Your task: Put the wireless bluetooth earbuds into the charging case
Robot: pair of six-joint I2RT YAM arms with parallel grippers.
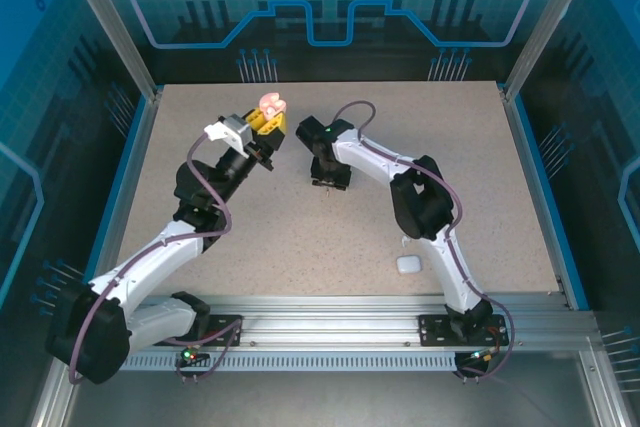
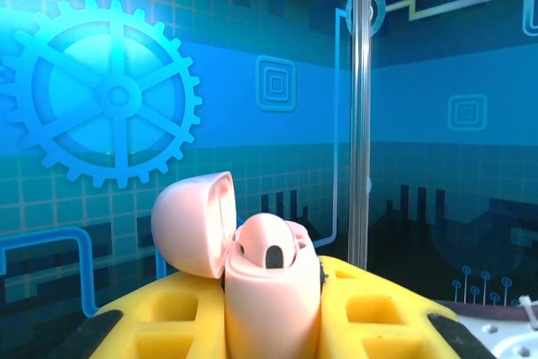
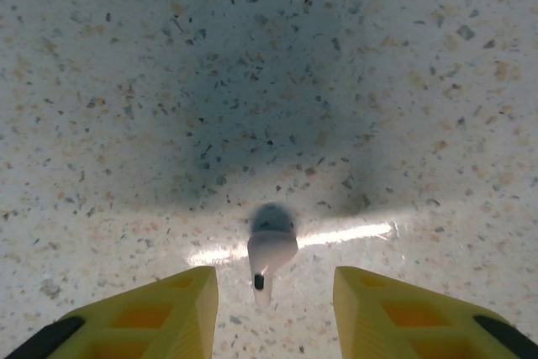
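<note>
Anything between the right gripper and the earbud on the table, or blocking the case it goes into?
Nothing visible. The earbud lies on the table between the right gripper's parted jaws. The left gripper holds the pink case up, lid open, with nothing over its opening.

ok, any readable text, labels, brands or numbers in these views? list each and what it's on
None readable.
Pink case: plain shell, no print visible.
Backdrop: gear and circuit graphics, no letters or digits.
Earbud: one dark spot, no marking.
Small white item: too small to tell.
</note>
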